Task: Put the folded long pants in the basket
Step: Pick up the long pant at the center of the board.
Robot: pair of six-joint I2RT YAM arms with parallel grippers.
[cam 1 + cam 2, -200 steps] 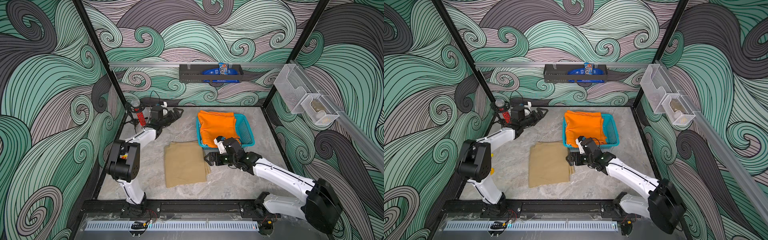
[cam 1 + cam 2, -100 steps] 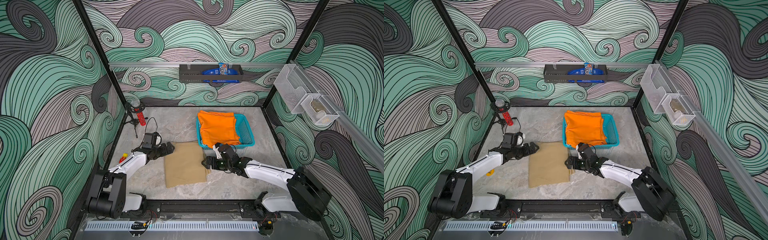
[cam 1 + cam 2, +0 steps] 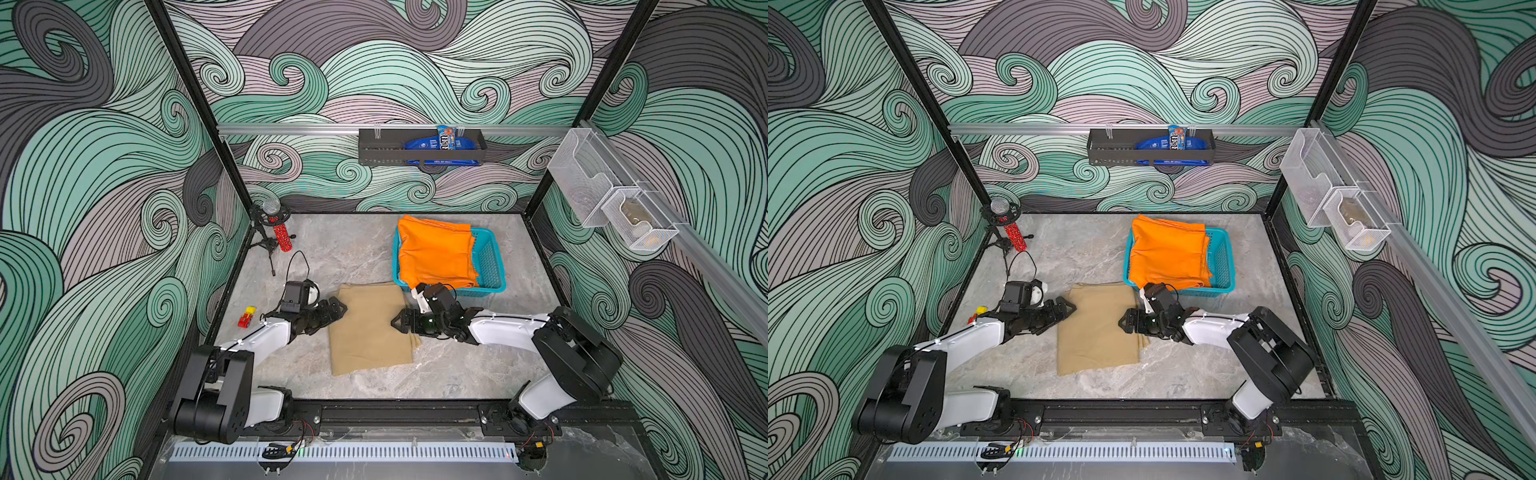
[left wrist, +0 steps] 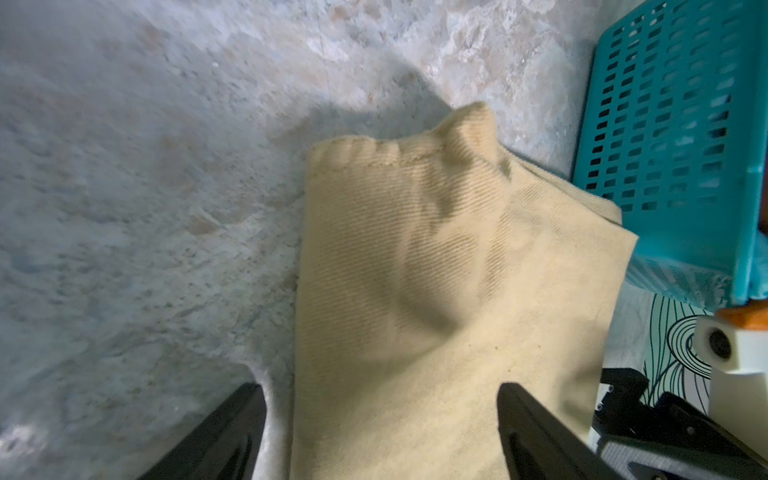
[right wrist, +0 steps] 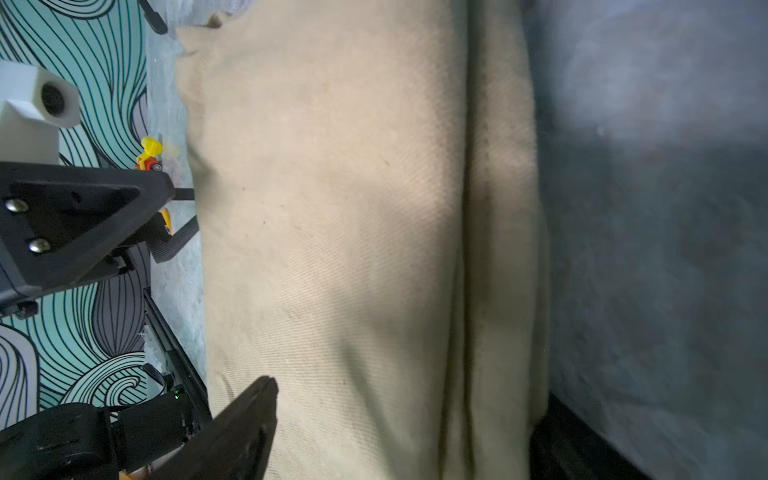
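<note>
Tan twill cloth fills the middle of the scene: the tan pants (image 3: 370, 328), folded into a long flat rectangle, lie on the grey marble-patterned table (image 3: 332, 253). They are outside the basket (image 3: 492, 266), just beside its near left corner. The left wrist view shows the fine diagonal weave of the tan pants (image 4: 436, 291) and a stitched hem, with one corner puckered up into a soft peak. The right wrist view shows the tan pants (image 5: 332, 228) with several stacked fold edges running along one long side.

The basket is shallow, rectangular teal plastic, with small slots through its floor and walls. Bright orange pants (image 3: 434, 253) lie inside it, smooth and flat-folded. They cover its left part and spill over the far and near rims, leaving the right strip of slotted floor bare.

Both arms, white shells with black joints, reach low over the table from opposite sides. The left gripper (image 3: 338, 307) sits at the left long edge of the tan pants. Its black fingers (image 4: 232, 424) are spread wide, one over bare table and one over cloth, clamping nothing. The right gripper (image 3: 397, 322) sits at the opposite long edge, likewise spread and released, with cloth lying between its fingers (image 5: 249, 415).

A small red and yellow toy (image 3: 246, 316) rests near the table's left edge. A black metal rack (image 3: 419, 151) and white wire-mesh bins (image 3: 602, 199) hang on walls printed with teal and grey waves.
</note>
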